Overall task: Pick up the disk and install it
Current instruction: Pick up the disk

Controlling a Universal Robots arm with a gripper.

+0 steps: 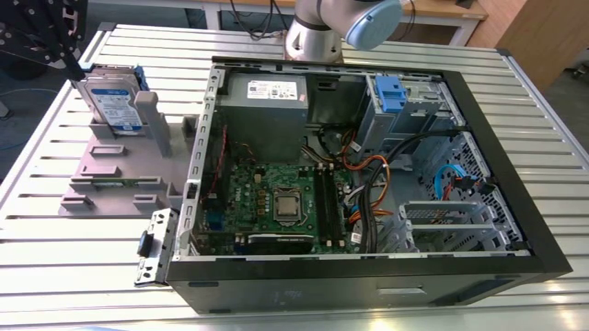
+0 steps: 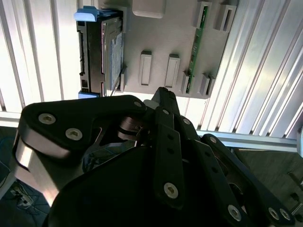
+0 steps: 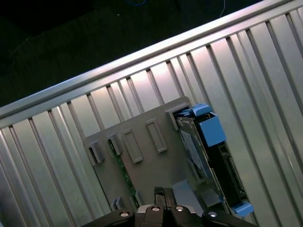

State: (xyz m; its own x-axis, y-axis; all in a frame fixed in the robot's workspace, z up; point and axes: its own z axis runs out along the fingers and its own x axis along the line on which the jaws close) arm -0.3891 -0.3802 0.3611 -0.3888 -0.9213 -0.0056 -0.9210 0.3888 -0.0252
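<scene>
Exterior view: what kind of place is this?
Probably a robotics lab bench for computer assembly: an open computer case lies on a slatted table, a robot arm rises beyond it, and the disk sits upright in a grey stand.

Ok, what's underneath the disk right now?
The grey plastic stand: the disk stands upright on edge in it. Its bottom edge and whatever seats it are hidden by the posts.

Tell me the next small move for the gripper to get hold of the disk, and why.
Probably a small sideways shift to centre the gripper over the disk. The disk stands on edge in the grey stand, and in the second wrist view the gripper sits over bare stand beside it, not above it.
</scene>
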